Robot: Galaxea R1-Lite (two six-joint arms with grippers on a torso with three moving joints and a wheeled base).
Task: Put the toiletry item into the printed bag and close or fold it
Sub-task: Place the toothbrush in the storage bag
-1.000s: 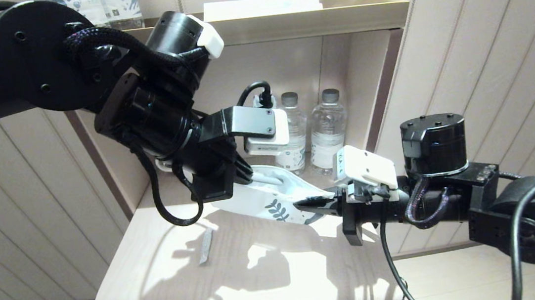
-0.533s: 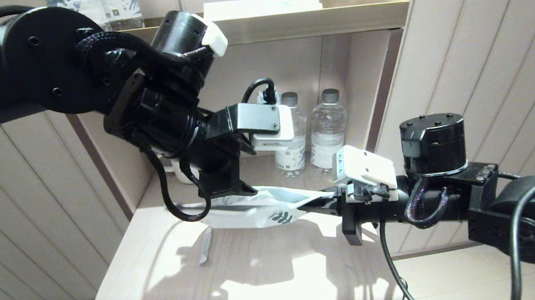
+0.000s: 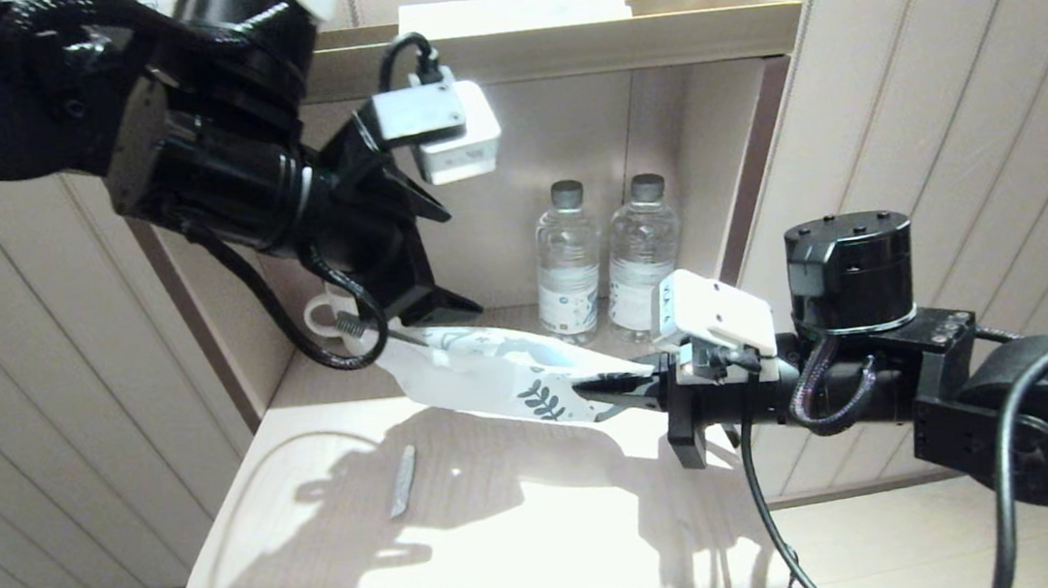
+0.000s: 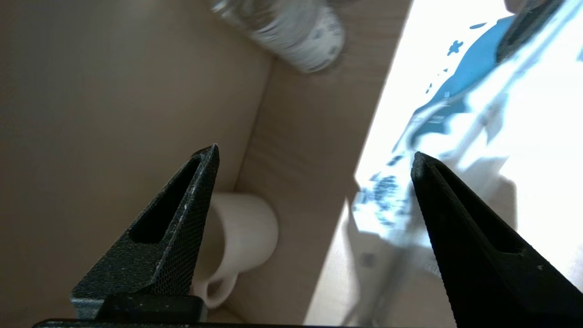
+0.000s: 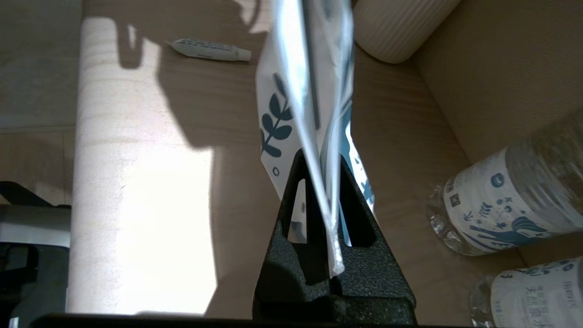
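Sunlit table (image 3: 512, 548) below: your right gripper (image 3: 607, 390) alone pinches the printed bag (image 3: 494, 375); left gripper (image 3: 442, 254) gapes empty above it, so the toothbrush (image 3: 392, 337) could slide out.

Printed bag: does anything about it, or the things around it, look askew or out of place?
The printed bag hangs off the table, pinched at one end by the shut right hand, with its free end sagging. A slim item shows inside it in the right wrist view. The open left hand is clear above it. A pale strip lies loose on the table.
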